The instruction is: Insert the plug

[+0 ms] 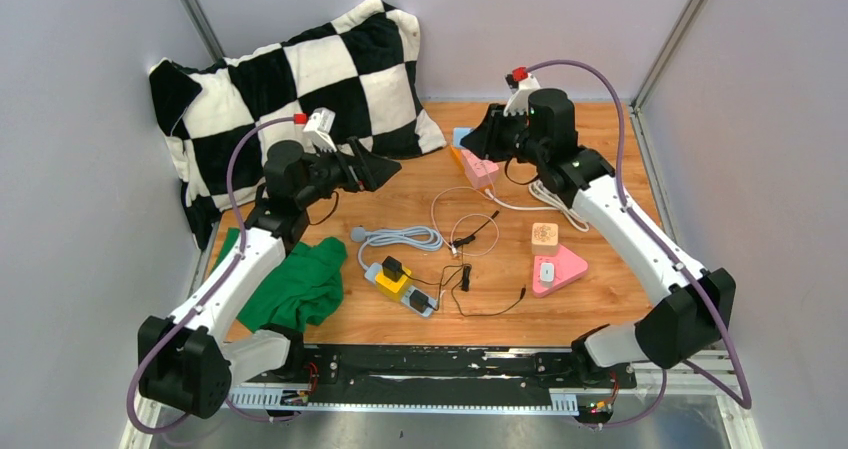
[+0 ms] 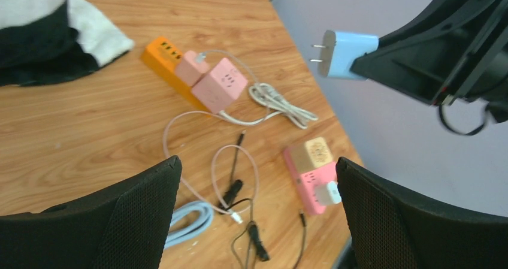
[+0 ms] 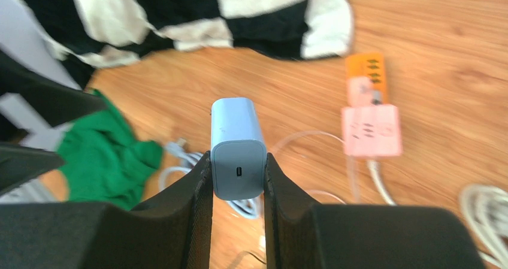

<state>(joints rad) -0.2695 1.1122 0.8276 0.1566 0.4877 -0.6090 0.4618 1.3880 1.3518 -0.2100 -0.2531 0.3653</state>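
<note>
One blue plug (image 3: 238, 146), two prongs (image 2: 317, 52) — right tool (image 3: 238, 161) grips; left tool (image 2: 257, 164) spread.

We were looking at a robotics lab test cell rather than a home. We saw a wooden tabletop (image 1: 400, 184) boxed in by plain grey panels (image 1: 80, 219) on metal posts (image 1: 194, 9). Two robot arms (image 1: 625, 219) were bolted to a black rail (image 1: 440, 364). Loose props lay about: a checkered pillow (image 1: 300, 79), a green cloth (image 1: 295, 284), power strips (image 1: 392, 281).
</note>
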